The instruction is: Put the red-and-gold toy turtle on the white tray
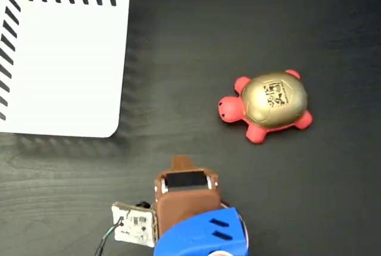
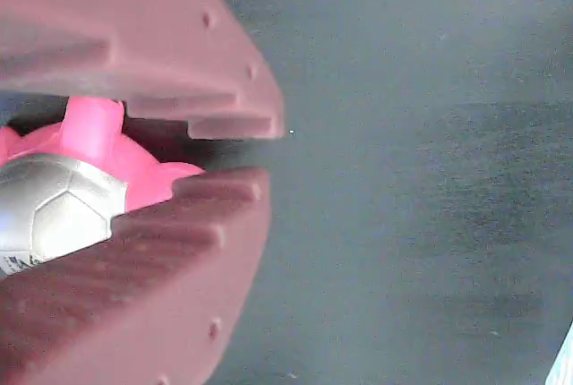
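Red-and-gold toy turtle [image 1: 269, 106]: on dark table [image 1: 250, 24], well apart from white tray [image 1: 65, 65], ungrasped; gripper [image 2: 255, 157] slightly parted (empty); pickup, transfer outstanding.

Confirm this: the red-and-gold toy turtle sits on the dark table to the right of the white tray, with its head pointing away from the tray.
Not quite. In the fixed view the red-and-gold toy turtle does sit on the dark table, right of the white tray, but its head points left, toward the tray, not away from it.

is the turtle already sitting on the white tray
No. In the fixed view the turtle lies on the dark table, well right of the white tray.
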